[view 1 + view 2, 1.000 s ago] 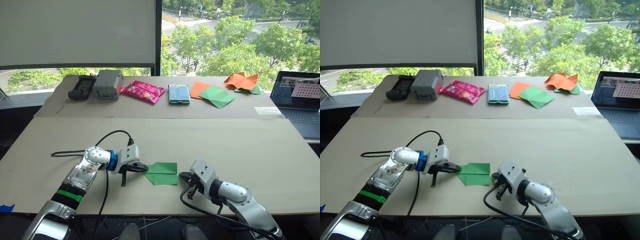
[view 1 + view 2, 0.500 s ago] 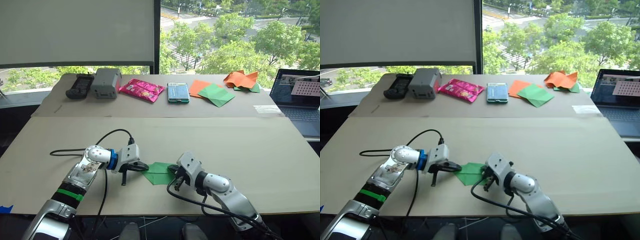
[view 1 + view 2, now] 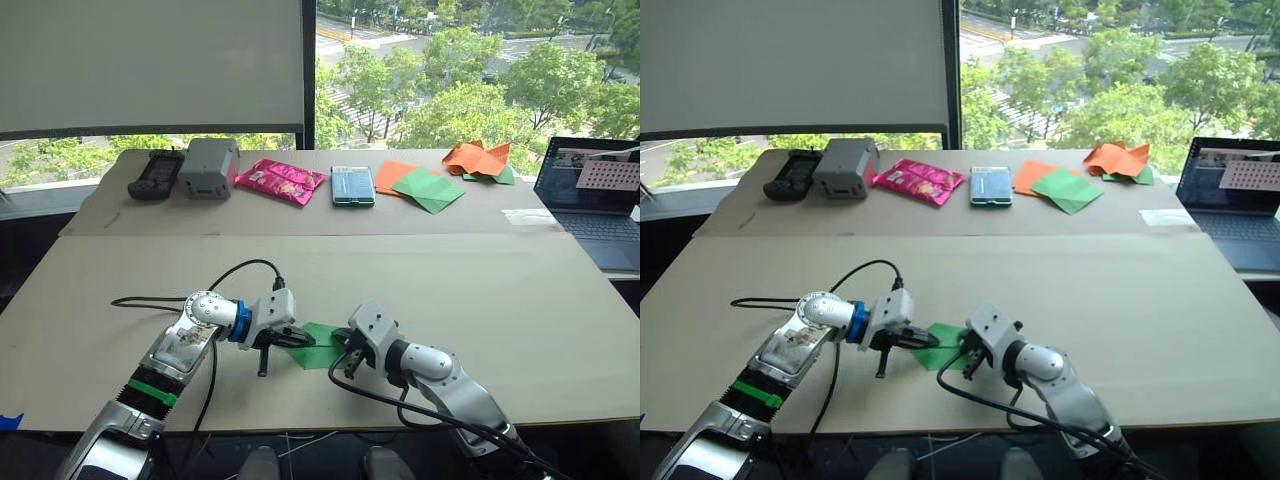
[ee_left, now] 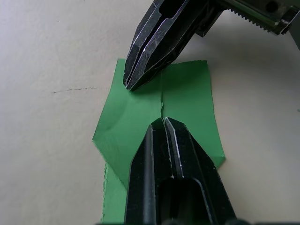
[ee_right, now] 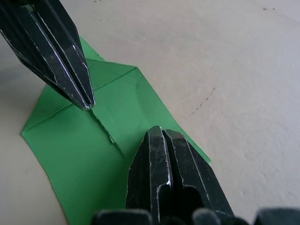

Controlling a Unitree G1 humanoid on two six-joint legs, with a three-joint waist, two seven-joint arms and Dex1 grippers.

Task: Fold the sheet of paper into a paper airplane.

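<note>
The paper (image 3: 318,346) lay folded flat on the near table (image 3: 520,300), between the two grippers. The left gripper (image 4: 162,121) and right gripper (image 5: 157,130) both had their fingers pressed together, the left's tips at the paper's centre seam and the right's resting on the paper beside it. Farther back on the second table (image 3: 300,215) sat a remote (image 3: 153,175), a grey box (image 3: 208,167), a pink packet (image 3: 281,181), a phone (image 3: 352,186), orange and green sheets (image 3: 425,186) and a laptop (image 3: 595,195).
</note>
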